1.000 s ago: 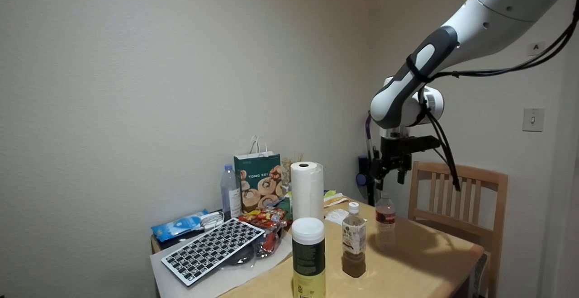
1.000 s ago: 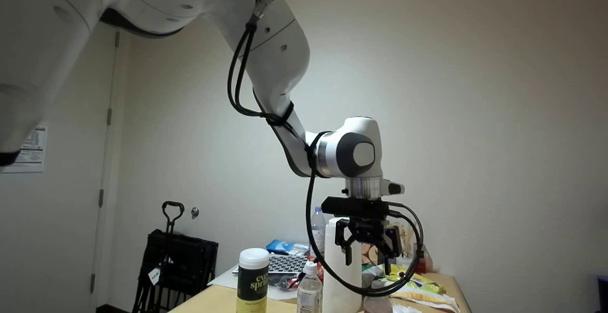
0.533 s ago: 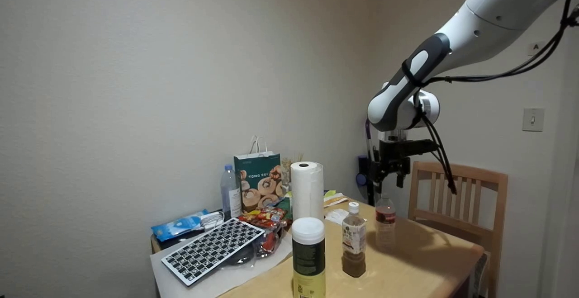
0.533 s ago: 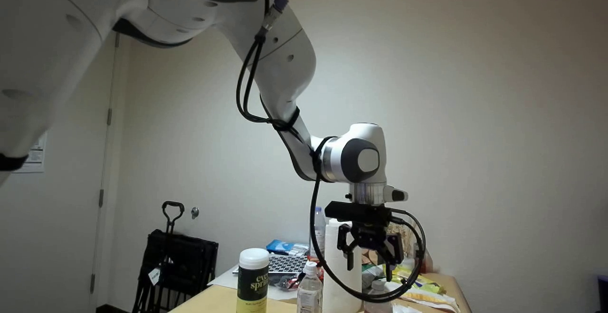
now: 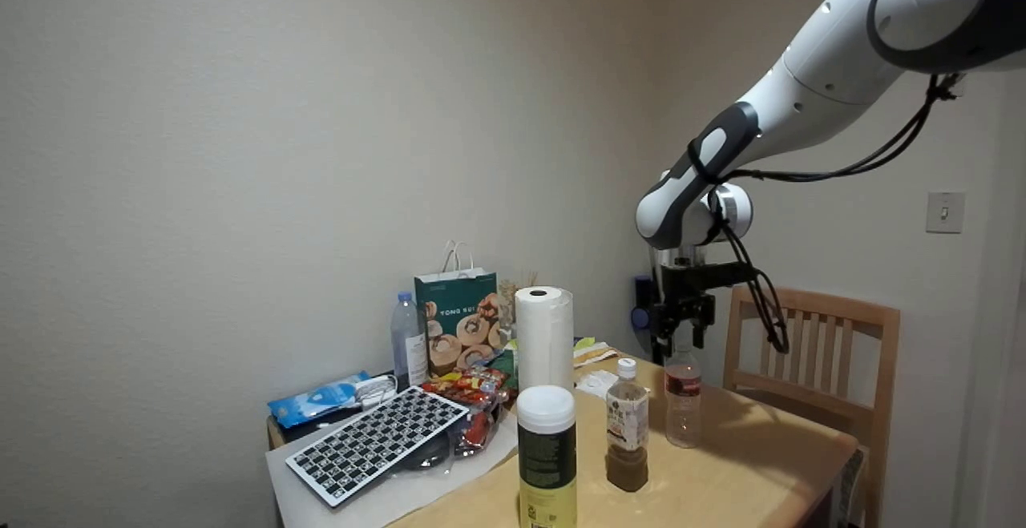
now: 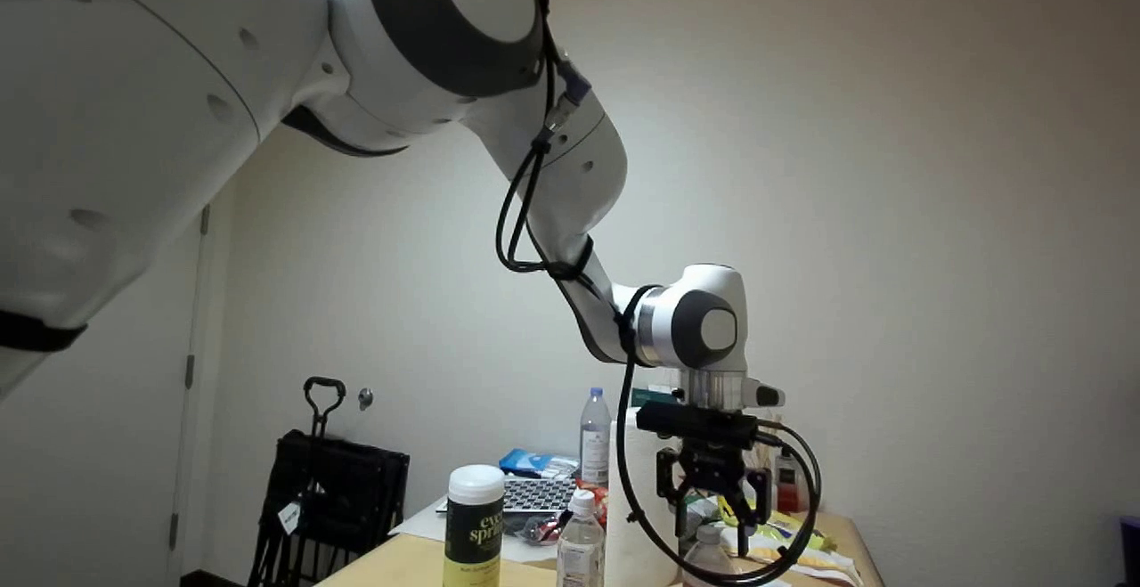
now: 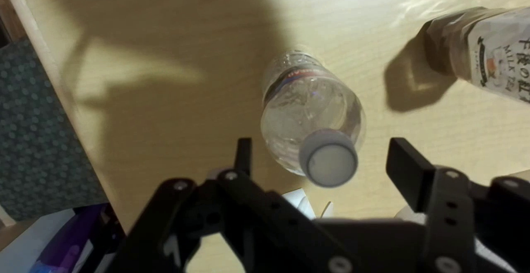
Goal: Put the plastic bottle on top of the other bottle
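Got the plastic btl near ctr of wrist view, standing on the table, w/ pale grey cap b/w the fingertips of the gripper. Reads as released: spread wide, w/ one tip left of cap & one right, apart from it on both sides in that view. In both exterior views, sits right of ctr & in lower half, w/ tips approx at cap level. Also see other btl at bottom ctr in an exterior view, well apart from plastic btl, w/ brown btl standing b/w the two. Vs. 0.5 s ago, find gripper lower in both exterior views, w/ fingertips now closer to cap. See more of the arm at upper right in an exterior view, incl. a big dark-rimmed joint. Find plastic btl, other btl & brown btl at same spots as earlier.
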Available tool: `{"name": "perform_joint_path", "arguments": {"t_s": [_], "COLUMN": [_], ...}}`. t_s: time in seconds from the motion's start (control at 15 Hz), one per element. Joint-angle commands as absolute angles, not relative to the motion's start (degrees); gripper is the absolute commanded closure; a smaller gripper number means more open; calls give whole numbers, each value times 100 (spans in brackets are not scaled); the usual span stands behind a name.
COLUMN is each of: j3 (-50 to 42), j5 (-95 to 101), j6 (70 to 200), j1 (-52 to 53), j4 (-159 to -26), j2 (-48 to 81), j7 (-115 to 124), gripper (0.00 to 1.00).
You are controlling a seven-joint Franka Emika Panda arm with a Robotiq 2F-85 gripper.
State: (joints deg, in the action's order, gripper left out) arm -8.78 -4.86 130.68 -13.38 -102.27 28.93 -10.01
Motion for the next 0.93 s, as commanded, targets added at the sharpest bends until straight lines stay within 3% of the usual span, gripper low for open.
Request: {"name": "perform_joint_path", "arguments": {"t_s": [0.0,0.47,0.87], "j3": [-721,-716,-775], "j5": [-556,-513,-319], "j6": [12705,12319,11965], "j1": [-1534,-1550,-1381], "j4": [-9773,-9334,-9475], "j2": [3175,3440,3010], "j7": [-1115,-1032,-922], "gripper": [47,91,92]}}
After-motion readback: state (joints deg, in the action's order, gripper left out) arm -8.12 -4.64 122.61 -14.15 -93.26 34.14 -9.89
